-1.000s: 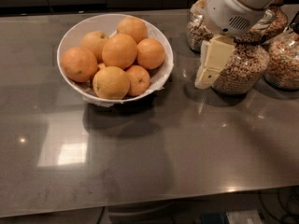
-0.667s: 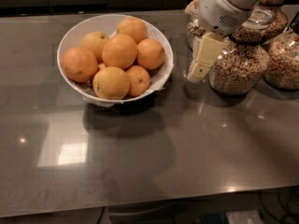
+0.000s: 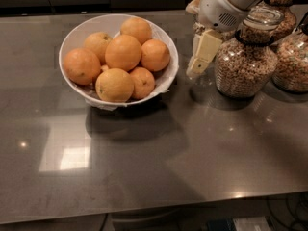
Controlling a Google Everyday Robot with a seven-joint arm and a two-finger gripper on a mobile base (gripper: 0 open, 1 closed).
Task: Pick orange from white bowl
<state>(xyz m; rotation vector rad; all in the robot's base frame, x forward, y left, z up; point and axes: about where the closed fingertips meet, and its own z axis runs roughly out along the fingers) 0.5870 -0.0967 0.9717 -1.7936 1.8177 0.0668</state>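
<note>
A: At left-centre of the tabletop (image 3: 159, 167) sits the white bowl (image 3: 89, 27), heaped w/ approx. seven oranges. Which one to take?

B: Going from the left: the left orange (image 3: 82, 66) is far from the arm. The pale yellowish one (image 3: 114, 84) at the front is not our fruit. The big middle one (image 3: 123, 52) is wedged by its neighbours. I would take the orange (image 3: 155, 55) on the right side of the heap. It touches the big one and lies just inside the right rim, w/ nothing lying on it.

A: And the gripper (image 3: 198, 67)?

B: It hangs right of the bowl, outside the rim, between the bowl and the first glass jar (image 3: 245, 64), and points down and a bit left. It carries nothing. Open or closed, I cannot tell from this angle.

A: So how to do the reach well?

B: My judgement: lift first so the tip clears the rim, then go left over the orange and descend straight from above. Be open wide when going down, bc the fruit is round and smooth. Close across its middle, not near the top, otherwise it can slip out. Go slowly, the neighbours may roll. Also keep the wrist off the jar, which is v. near on the right. The second jar (image 3: 291, 64) stands beyond it.
</note>
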